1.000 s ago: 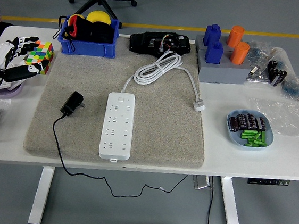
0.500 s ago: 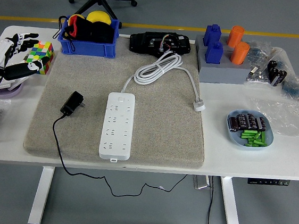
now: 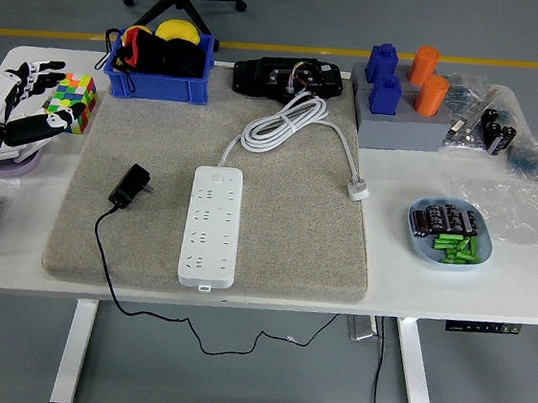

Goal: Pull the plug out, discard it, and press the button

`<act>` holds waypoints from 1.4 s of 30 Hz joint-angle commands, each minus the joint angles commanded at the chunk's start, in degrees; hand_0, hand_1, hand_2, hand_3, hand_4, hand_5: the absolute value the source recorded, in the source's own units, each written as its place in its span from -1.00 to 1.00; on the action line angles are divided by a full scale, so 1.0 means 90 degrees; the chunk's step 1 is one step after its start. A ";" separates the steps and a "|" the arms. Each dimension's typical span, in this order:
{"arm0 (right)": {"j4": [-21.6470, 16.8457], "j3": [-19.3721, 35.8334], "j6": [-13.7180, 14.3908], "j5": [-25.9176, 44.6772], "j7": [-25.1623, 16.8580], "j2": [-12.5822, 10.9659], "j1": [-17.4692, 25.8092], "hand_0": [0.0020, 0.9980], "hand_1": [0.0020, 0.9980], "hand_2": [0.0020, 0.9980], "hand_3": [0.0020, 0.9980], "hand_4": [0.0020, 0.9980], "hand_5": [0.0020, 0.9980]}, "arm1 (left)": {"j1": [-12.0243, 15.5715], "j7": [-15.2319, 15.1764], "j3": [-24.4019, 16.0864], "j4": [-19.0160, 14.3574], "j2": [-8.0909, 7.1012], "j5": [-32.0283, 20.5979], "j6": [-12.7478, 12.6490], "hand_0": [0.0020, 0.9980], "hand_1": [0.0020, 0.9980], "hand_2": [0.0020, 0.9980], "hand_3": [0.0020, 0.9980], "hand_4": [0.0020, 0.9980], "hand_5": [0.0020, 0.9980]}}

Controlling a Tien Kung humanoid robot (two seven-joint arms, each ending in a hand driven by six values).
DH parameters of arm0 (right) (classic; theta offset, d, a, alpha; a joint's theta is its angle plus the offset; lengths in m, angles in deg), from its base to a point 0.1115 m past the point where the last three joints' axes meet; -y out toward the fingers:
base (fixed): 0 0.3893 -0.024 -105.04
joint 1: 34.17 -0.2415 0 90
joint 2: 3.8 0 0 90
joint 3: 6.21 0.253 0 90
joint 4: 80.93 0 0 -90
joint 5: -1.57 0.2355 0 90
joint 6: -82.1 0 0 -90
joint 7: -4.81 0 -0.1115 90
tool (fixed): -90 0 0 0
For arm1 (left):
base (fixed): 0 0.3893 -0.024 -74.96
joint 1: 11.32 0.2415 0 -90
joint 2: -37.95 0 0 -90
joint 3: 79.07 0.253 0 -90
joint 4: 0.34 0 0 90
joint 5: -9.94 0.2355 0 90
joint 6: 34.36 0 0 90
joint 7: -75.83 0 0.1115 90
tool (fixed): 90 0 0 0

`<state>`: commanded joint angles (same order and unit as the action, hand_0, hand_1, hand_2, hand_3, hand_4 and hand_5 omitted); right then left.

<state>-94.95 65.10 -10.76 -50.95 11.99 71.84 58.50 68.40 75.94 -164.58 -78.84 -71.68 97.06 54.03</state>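
Left hand (image 3: 24,108) hung open and empty at table's left edge; strip (image 3: 213,224) lay rightward, long axis near-to-far.

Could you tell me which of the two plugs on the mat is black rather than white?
The black adapter plug, lying left of the white power strip with its thin black cord running off the mat's front edge. The white plug lies right of the strip.

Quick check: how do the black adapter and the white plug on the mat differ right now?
The black adapter lies left of the power strip; the white plug lies to its right. The adapter's thin black cord runs off the mat's front edge and under the table; the plug's thick white cable coils toward the strip. Both lie unplugged on the mat.
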 joint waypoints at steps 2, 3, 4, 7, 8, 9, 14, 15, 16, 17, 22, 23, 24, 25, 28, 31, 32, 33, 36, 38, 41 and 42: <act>0.0012 -0.0031 -0.0009 0.0012 0.0009 0.0009 0.0016 0.45 0.37 0.34 0.35 0.52 0.31 | 0.0002 0.0000 0.0007 -0.0020 0.0007 -0.0001 0.0001 0.72 0.69 0.60 0.68 0.55 -0.40; 0.0018 -0.0046 -0.0012 0.0015 0.0014 0.0012 0.0027 0.45 0.37 0.34 0.35 0.52 0.31 | 0.0007 0.0000 0.0008 -0.0035 0.0009 -0.0005 0.0001 0.72 0.69 0.60 0.68 0.55 -0.40; 0.0019 -0.0056 -0.0014 0.0019 0.0016 0.0010 0.0034 0.45 0.37 0.34 0.35 0.52 0.31 | 0.0007 0.0002 0.0006 -0.0047 0.0010 -0.0005 0.0001 0.72 0.69 0.60 0.68 0.55 -0.40; 0.0007 -0.0030 -0.0012 0.0006 0.0014 -0.0023 0.0008 0.45 0.37 0.34 0.35 0.52 0.31 | -0.0013 0.0006 -0.0001 -0.0075 0.0003 -0.0007 0.0000 0.72 0.69 0.60 0.67 0.53 -0.40; 0.0002 -0.0009 -0.0005 0.0000 0.0010 -0.0032 -0.0003 0.45 0.37 0.34 0.35 0.52 0.31 | -0.0019 0.0008 0.0006 -0.0080 -0.0007 -0.0006 0.0001 0.72 0.69 0.60 0.67 0.53 -0.40; 0.0000 -0.0002 -0.0004 0.0001 0.0009 -0.0037 -0.0009 0.45 0.37 0.34 0.35 0.52 0.31 | -0.0020 0.0009 0.0012 -0.0085 -0.0016 -0.0007 0.0003 0.72 0.69 0.60 0.67 0.53 -0.40; -0.0019 -0.0001 -0.0006 0.0009 0.0003 -0.0038 -0.0041 0.45 0.36 0.34 0.35 0.52 0.31 | -0.0028 0.0013 0.0034 -0.0119 -0.0046 -0.0008 -0.0002 0.72 0.68 0.60 0.68 0.52 -0.41; -0.0019 0.0000 -0.0007 0.0010 0.0003 -0.0036 -0.0043 0.45 0.36 0.34 0.35 0.52 0.31 | -0.0032 0.0016 0.0036 -0.0120 -0.0045 -0.0006 -0.0001 0.72 0.68 0.60 0.68 0.52 -0.41; -0.0017 -0.0001 -0.0009 0.0014 0.0004 -0.0032 -0.0046 0.45 0.36 0.34 0.35 0.52 0.31 | -0.0037 0.0019 0.0039 -0.0120 -0.0042 -0.0004 0.0001 0.72 0.68 0.60 0.68 0.52 -0.41; -0.0013 -0.0009 -0.0013 0.0017 0.0007 -0.0026 -0.0049 0.45 0.36 0.34 0.35 0.52 0.31 | -0.0043 0.0020 0.0045 -0.0122 -0.0040 -0.0001 0.0002 0.72 0.68 0.60 0.68 0.52 -0.41; -0.0014 -0.0028 -0.0019 0.0028 0.0010 -0.0020 -0.0053 0.45 0.36 0.34 0.35 0.52 0.31 | -0.0038 0.0030 0.0037 -0.0128 -0.0046 0.0014 0.0005 0.72 0.68 0.60 0.68 0.51 -0.41; -0.0014 -0.0033 -0.0022 0.0031 0.0012 -0.0020 -0.0052 0.45 0.36 0.34 0.35 0.52 0.31 | -0.0038 0.0031 0.0033 -0.0127 -0.0047 0.0018 0.0004 0.72 0.68 0.60 0.68 0.51 -0.41; -0.0012 -0.0034 -0.0023 0.0031 0.0013 -0.0021 -0.0051 0.45 0.36 0.34 0.35 0.52 0.31 | -0.0039 0.0033 0.0025 -0.0127 -0.0046 0.0020 0.0005 0.72 0.68 0.60 0.67 0.50 -0.42; -0.0010 -0.0034 -0.0024 0.0030 0.0015 -0.0022 -0.0050 0.45 0.36 0.34 0.35 0.52 0.31 | -0.0040 0.0036 0.0016 -0.0126 -0.0044 0.0022 0.0005 0.72 0.68 0.60 0.67 0.50 -0.42; -0.0013 -0.0052 -0.0033 0.0035 0.0019 -0.0033 -0.0063 0.45 0.36 0.34 0.35 0.52 0.31 | -0.0048 0.0047 -0.0015 -0.0125 -0.0027 0.0035 0.0005 0.72 0.68 0.60 0.67 0.50 -0.42; -0.0017 -0.0078 -0.0041 0.0041 0.0022 -0.0043 -0.0076 0.45 0.36 0.34 0.35 0.52 0.31 | -0.0047 0.0051 -0.0022 -0.0122 -0.0006 0.0038 0.0008 0.72 0.68 0.60 0.67 0.50 -0.42; -0.0018 -0.0084 -0.0042 0.0044 0.0023 -0.0047 -0.0078 0.45 0.36 0.34 0.35 0.52 0.31 | -0.0044 0.0052 -0.0019 -0.0121 -0.0003 0.0042 0.0009 0.72 0.68 0.60 0.67 0.50 -0.42; -0.0015 -0.0087 -0.0042 0.0048 0.0023 -0.0050 -0.0077 0.45 0.36 0.34 0.35 0.52 0.31 | -0.0040 0.0053 -0.0007 -0.0120 0.0000 0.0041 0.0011 0.72 0.68 0.60 0.67 0.50 -0.42; -0.0012 -0.0100 -0.0045 0.0057 0.0026 -0.0060 -0.0059 0.45 0.36 0.34 0.35 0.52 0.31 | -0.0033 0.0055 0.0012 -0.0129 0.0000 0.0036 0.0009 0.72 0.68 0.60 0.67 0.50 -0.43; -0.0008 -0.0094 -0.0042 0.0055 0.0025 -0.0065 -0.0056 0.45 0.36 0.34 0.35 0.52 0.31 | -0.0038 0.0054 0.0011 -0.0137 0.0002 0.0033 0.0009 0.72 0.68 0.60 0.67 0.50 -0.43; -0.0008 -0.0101 -0.0042 0.0065 0.0023 -0.0072 -0.0072 0.45 0.36 0.34 0.35 0.52 0.31 | -0.0073 0.0053 0.0028 -0.0150 0.0001 0.0024 0.0008 0.72 0.68 0.60 0.67 0.50 -0.43; -0.0003 -0.0104 -0.0043 0.0068 0.0025 -0.0070 -0.0084 0.45 0.36 0.34 0.35 0.52 0.31 | -0.0084 0.0050 0.0033 -0.0158 -0.0002 0.0021 0.0005 0.72 0.67 0.60 0.67 0.50 -0.42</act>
<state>-94.98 64.16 -11.14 -50.34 12.21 71.21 57.75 67.64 76.39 -164.28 -80.26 -71.69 97.25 54.08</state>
